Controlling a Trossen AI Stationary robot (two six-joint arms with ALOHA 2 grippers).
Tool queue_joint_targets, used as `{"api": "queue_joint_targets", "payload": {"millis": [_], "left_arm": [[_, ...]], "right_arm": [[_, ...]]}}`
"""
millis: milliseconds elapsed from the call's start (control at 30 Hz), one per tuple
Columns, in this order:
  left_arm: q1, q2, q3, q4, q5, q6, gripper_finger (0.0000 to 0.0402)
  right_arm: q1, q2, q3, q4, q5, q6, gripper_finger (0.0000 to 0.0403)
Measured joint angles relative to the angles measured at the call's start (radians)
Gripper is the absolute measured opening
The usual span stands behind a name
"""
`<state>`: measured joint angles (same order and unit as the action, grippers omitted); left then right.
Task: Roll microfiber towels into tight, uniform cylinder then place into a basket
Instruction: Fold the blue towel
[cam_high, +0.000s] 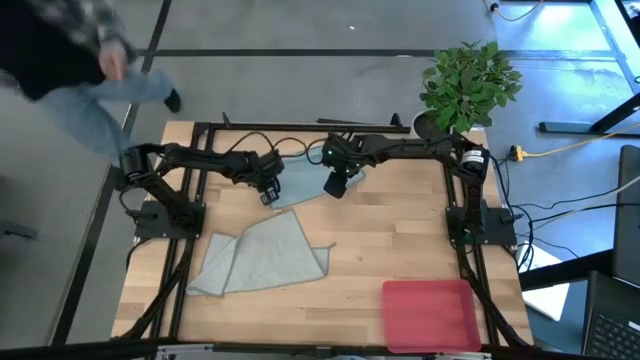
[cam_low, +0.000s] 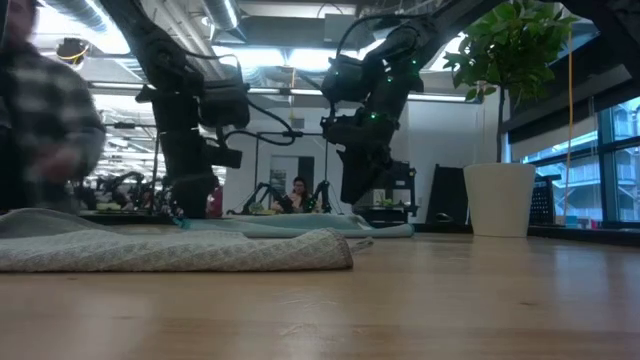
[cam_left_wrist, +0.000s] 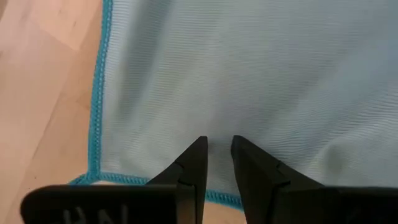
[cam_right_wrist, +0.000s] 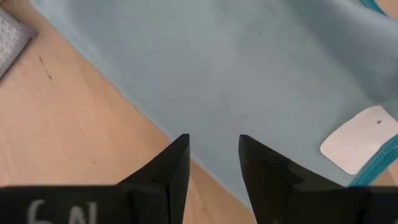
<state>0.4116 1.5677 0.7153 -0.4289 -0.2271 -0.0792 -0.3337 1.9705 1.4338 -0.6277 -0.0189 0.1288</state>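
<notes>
Both the left gripper (cam_left_wrist: 219, 144) and right gripper (cam_right_wrist: 214, 142) are poised with fingers parted, nothing held, over opposite edges of the teal towel (cam_high: 300, 185), apparently to start rolling.

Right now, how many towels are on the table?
2. The light blue towel lies at the far edge under both grippers; the grey-green towel lies crumpled nearer the front left. None shows in the pink basket.

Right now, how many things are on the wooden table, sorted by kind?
Soft microfiber towels: 2, a light teal-blue towel and a pale grey-green towel
Shallow pink plastic basket: 1
White-potted green plant: 1
Total: 4
</notes>
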Motion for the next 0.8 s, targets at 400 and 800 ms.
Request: {"api": "queue_joint_targets", "payload": {"millis": [400, 800], "left_arm": [[-0.156, 0.0, -0.008, -0.016, 0.028, -0.151, 0.0069], [-0.229, 0.003, -0.011, 0.083, 0.044, -0.183, 0.007]], "right_arm": [[0.005, 0.0, 0.0, -0.003, 0.094, 0.077, 0.0139], [0.058, 0.0, 0.0, -0.013, 0.046, 0.103, 0.0139]]}}
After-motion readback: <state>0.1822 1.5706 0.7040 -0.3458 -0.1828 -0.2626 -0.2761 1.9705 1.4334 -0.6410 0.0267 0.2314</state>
